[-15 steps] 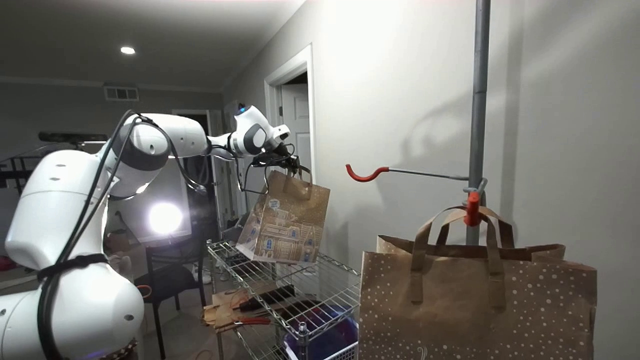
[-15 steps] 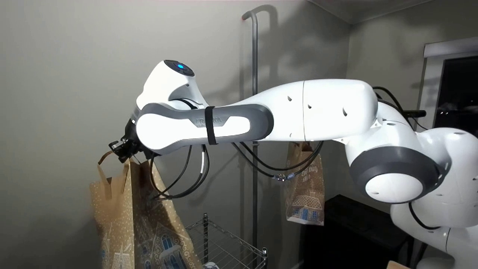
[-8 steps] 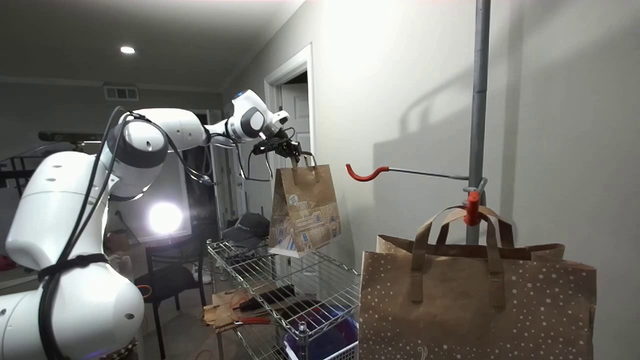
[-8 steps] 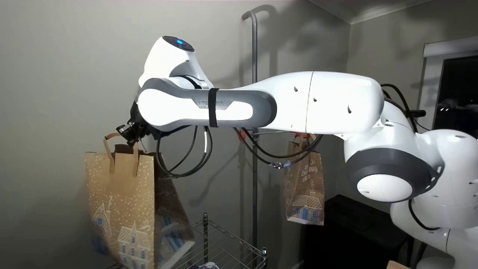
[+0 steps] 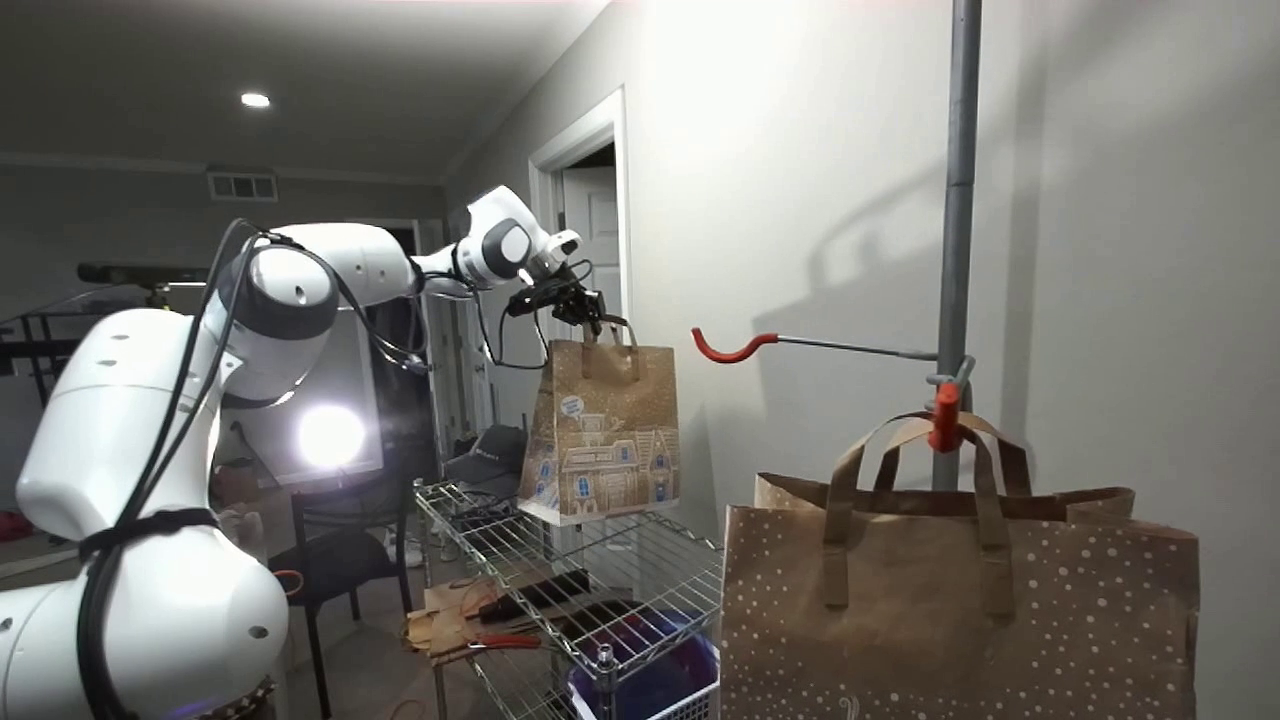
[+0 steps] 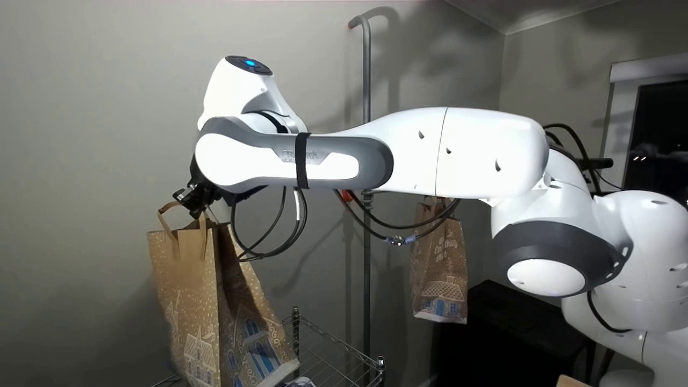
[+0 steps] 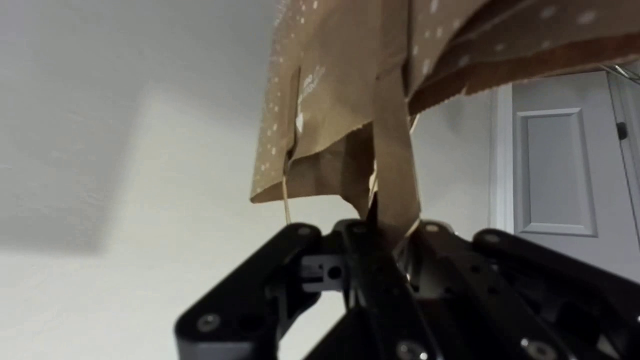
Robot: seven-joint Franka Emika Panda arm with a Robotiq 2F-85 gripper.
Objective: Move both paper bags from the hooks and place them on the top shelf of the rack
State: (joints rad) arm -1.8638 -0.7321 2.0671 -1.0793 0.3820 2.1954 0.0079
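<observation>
One paper bag (image 5: 612, 440) hangs from my gripper (image 5: 603, 322), which is shut on its looped handle. The wrist view has the brown strap running down between the fingers of the gripper (image 7: 392, 235). In an exterior view this bag (image 6: 193, 290) leans with its base swung to one side. Its bottom overlaps the far part of the top shelf (image 5: 660, 648); I cannot tell whether they touch. The speckled paper bag (image 5: 920, 610) hangs by its handles on an orange-red hook (image 5: 944, 420). A bare hook (image 5: 735, 352) points out from the same pole.
The grey pole (image 5: 958, 220) stands close to the wall. A dark cap (image 5: 490, 455) shows at the shelf's far end, beside the held bag. Below the top shelf are a purple-blue item (image 5: 650, 655) in a white basket and several tools (image 5: 440, 620).
My gripper with the bag has risen, then sunk slightly over the last half second. The bag has swung back and forth under it. The speckled bag stays on its hook.
</observation>
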